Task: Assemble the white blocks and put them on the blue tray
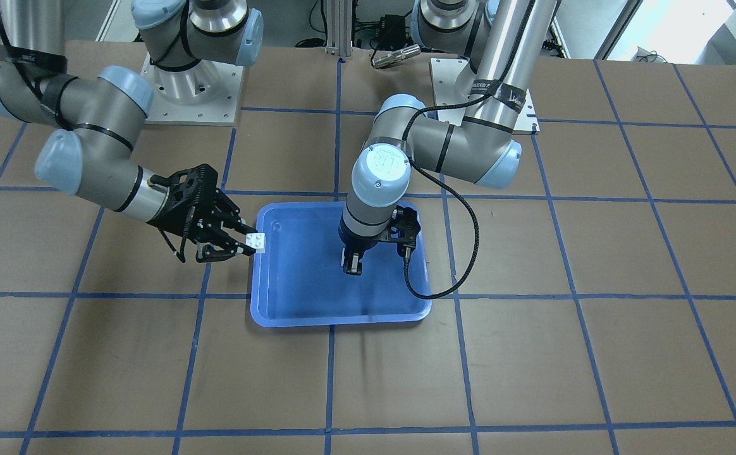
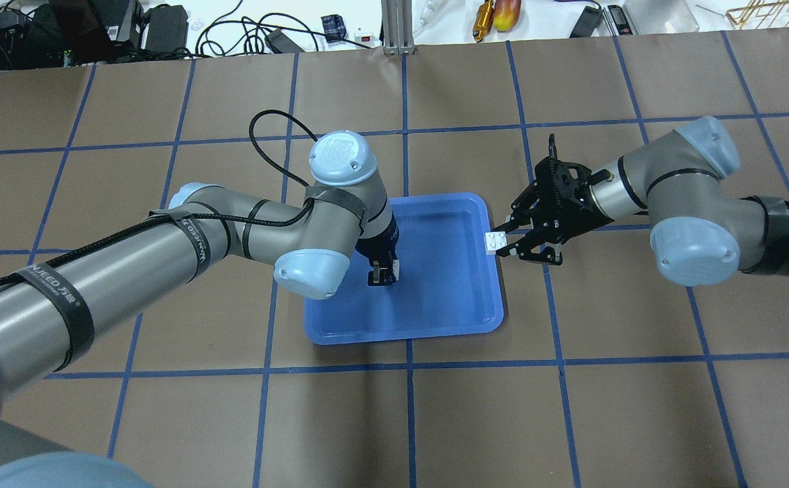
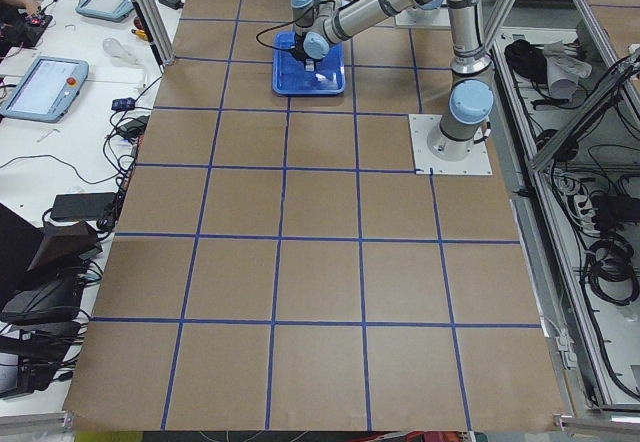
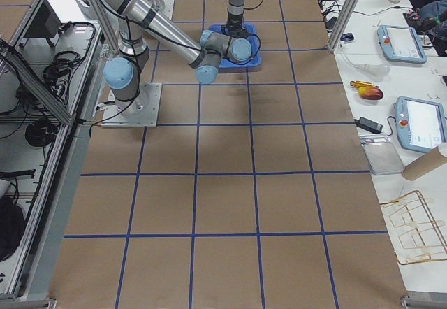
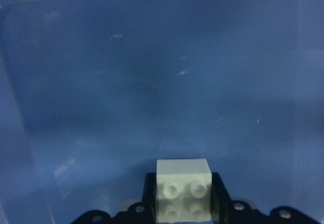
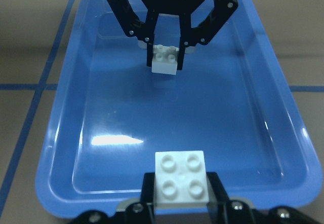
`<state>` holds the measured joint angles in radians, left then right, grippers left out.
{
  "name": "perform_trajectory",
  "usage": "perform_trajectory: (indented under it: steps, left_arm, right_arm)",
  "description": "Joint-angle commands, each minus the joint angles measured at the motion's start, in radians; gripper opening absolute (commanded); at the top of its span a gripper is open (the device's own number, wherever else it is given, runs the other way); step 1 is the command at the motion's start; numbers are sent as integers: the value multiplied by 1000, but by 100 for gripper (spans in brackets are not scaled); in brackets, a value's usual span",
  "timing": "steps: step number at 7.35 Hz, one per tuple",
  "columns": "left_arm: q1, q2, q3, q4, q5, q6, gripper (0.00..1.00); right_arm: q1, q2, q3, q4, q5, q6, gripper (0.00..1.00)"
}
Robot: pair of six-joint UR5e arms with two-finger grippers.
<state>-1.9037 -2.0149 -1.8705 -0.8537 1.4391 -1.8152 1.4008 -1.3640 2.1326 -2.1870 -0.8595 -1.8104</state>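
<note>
At the joining step, with nothing mated yet. Clamped narrowly in the left gripper [image 2: 382,274], low over the middle of the blue tray [image 2: 449,298]: one white block [image 6: 164,62]. Pinched likewise in the right gripper [image 2: 505,242], at the tray's right rim, studs showing: the other white block [image 2: 496,240]. Well apart. Next, probably: set the left gripper's block down inside the tray and let go, while the right gripper brings its block over.

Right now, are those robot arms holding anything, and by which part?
Each holds one. The left gripper clamps a white block by opposite sides over the blue tray; the right gripper clamps the other white block likewise.
</note>
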Motion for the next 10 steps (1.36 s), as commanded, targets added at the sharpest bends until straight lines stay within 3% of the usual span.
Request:
perform_trajectory:
  steps: [1, 2, 4, 6, 8, 10]
  left_arm:
    - [-1, -4, -1, -1, 97, 4, 68]
    - [-1, -2, -2, 4, 103, -2, 72]
    - [2, 2, -1, 9, 95, 2, 74]
    - [12, 19, 2, 7, 74, 14, 73]
    - [73, 25, 10, -1, 72, 107, 66]
    - [142, 47, 13, -1, 69, 262, 47]
  right_arm:
    - [125, 0, 65, -216, -3, 211, 0]
    - [188, 17, 93, -347, -6, 324, 0]
    - [225, 95, 93, -492, -4, 423, 0]
    - [247, 138, 89, -566, -6, 465, 0]
    - [248, 181, 54, -570, -4, 473, 0]
    - [259, 218, 30, -579, -4, 488, 0]
